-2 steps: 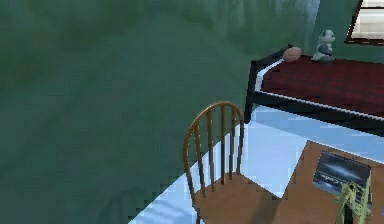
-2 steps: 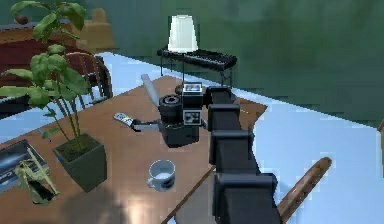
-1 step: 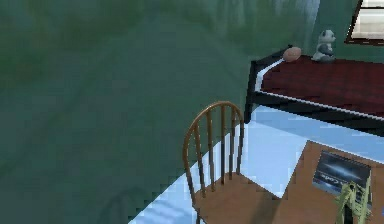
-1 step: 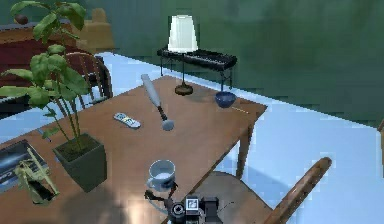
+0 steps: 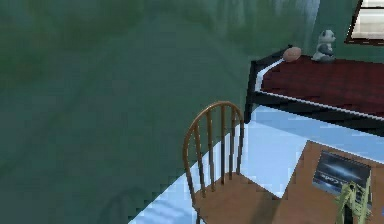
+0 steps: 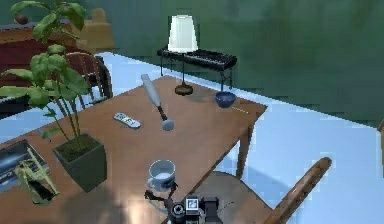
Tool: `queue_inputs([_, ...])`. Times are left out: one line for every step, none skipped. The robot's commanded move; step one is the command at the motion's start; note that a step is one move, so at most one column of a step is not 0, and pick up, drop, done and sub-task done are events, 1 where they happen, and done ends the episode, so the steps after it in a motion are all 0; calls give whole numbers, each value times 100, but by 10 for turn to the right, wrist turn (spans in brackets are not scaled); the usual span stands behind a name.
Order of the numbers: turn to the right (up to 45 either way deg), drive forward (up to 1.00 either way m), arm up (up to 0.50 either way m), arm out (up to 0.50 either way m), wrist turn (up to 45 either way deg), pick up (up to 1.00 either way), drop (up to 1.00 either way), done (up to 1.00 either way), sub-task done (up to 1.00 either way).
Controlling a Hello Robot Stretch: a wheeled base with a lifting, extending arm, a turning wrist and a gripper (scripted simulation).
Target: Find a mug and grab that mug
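A white-and-blue mug (image 6: 161,173) stands upright near the front edge of the wooden table (image 6: 200,130) in the arm side view. Just below it, at the picture's bottom edge, the gripper (image 6: 166,197) shows as a dark body, with the white marked squares to its right. The mug rests on the tabletop right at the gripper's far end, so I cannot tell whether the gripper holds anything.
On the table are a potted plant (image 6: 78,160), a remote (image 6: 126,121), a bat (image 6: 155,100), a dark bowl (image 6: 225,99) and a lamp (image 6: 181,40). A wooden chair (image 6: 300,195) stands at the arm side view's lower right. In the forward view, another chair (image 5: 215,150) stands before a red-covered bed (image 5: 320,85).
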Motion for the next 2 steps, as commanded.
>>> queue_inputs([0, 0, 10, 0, 0, 0, 0, 0, 0])
queue_inputs([0, 0, 0, 0, 0, 0, 0, 100, 0])
